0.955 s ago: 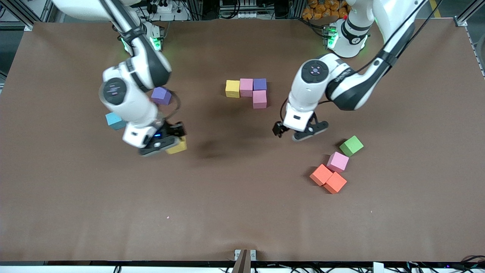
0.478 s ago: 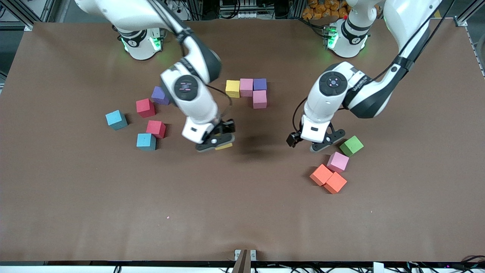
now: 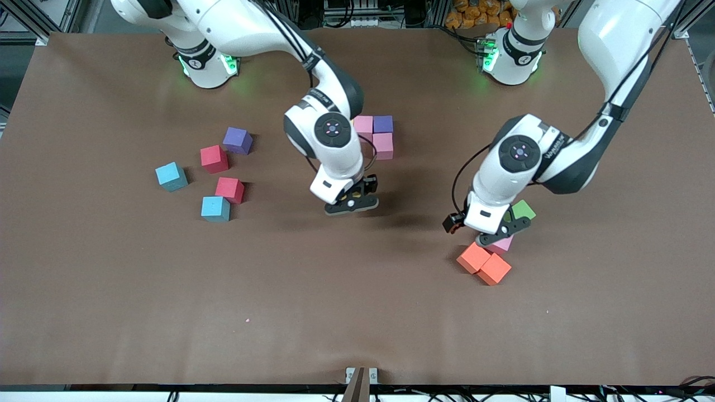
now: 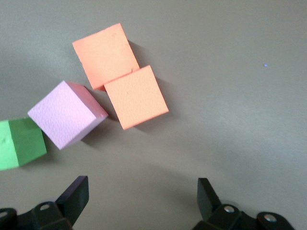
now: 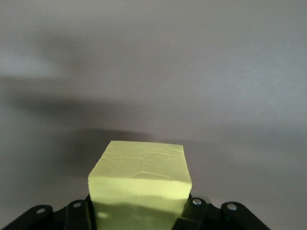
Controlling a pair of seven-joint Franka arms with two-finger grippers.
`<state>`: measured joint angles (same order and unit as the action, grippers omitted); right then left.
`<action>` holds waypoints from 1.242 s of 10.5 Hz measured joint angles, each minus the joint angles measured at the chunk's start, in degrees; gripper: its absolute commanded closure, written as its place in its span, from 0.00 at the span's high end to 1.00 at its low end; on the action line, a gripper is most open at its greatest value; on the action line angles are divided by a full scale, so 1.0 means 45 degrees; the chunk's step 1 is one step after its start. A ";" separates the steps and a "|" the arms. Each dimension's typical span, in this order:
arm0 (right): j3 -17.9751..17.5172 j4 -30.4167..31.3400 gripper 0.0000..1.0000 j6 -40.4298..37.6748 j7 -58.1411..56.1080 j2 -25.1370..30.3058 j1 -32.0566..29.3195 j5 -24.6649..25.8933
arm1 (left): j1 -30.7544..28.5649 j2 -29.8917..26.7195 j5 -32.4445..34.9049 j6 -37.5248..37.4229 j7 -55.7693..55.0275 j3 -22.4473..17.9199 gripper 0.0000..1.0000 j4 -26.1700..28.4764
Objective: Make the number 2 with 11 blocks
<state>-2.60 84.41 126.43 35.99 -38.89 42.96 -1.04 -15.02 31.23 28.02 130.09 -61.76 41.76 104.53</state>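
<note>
Yellow foam: one yellow cube [image 5: 140, 179] clamped in the right pincer [image 3: 351, 202], carried in the air over bare bench [image 3: 167, 312] just on the front-camera side of the started figure.

Started number 2, as visible: pink cube [image 3: 364, 123] and purple-blue cube [image 3: 383, 123] side by side, touching; second pink cube [image 3: 383, 146] touching the purple-blue one on its nearer side. The right arm covers whatever lies beside them toward its own end.

Left pincer [image 3: 487, 230]: jaws spread wide, empty, hanging over the cluster toward the left arm's end — pale pink cube [image 4: 66, 114], two orange cubes [image 4: 104, 55] [image 4: 135, 97] touching each other, green cube [image 4: 19, 143] beside the pink one.

Loose stock toward the right arm's end: purple cube [image 3: 237, 139], two red cubes [image 3: 214, 158] [image 3: 230, 189], two blue cubes [image 3: 170, 176] [image 3: 215, 208], one red and one blue all but touching.

Step in hand, judged: delivery of the yellow cube to the figure. Next move calls for squaring it against a placed cube and setting it down flush without nudging its neighbours; the left pincer looks lined up more with the orange cubes than with the pale pink one.
</note>
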 measured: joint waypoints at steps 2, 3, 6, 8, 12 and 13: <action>-0.0053 -0.0114 0.29 0.0002 0.0819 -0.0234 0.0857 -0.0002 | 0.0084 0.0748 0.0079 0.0001 0.0180 -0.0308 1.00 -0.0697; -0.0123 -0.0170 0.29 0.0002 0.1079 -0.0338 0.1182 -0.0002 | 0.0211 0.1080 0.0416 0.0001 0.0224 -0.0497 1.00 -0.1020; -0.0221 -0.0219 0.29 0.0223 0.1667 -0.0733 0.1877 -0.0002 | 0.1529 0.1736 0.0899 0.0000 0.0224 -0.1883 1.00 -0.1513; -0.0335 -0.0220 0.29 0.0442 0.1795 -0.1005 0.1909 -0.0002 | 0.1853 0.1845 0.0900 -0.0002 0.0224 -0.2241 1.00 -0.1717; -0.0370 -0.0158 0.29 0.0712 0.1835 -0.1343 0.1901 -0.0002 | 0.1860 0.2093 0.0901 -0.0010 0.0223 -0.2270 1.00 -0.2052; -0.0465 -0.0091 0.29 0.0905 0.1843 -0.1417 0.1902 -0.0002 | 0.1885 0.2223 0.0901 -0.0010 0.0222 -0.2271 1.00 -0.2178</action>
<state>-4.69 84.00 130.50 44.29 -45.26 51.52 -1.05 -6.54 41.23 32.08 130.04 -60.76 31.54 94.73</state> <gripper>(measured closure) 0.405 0.000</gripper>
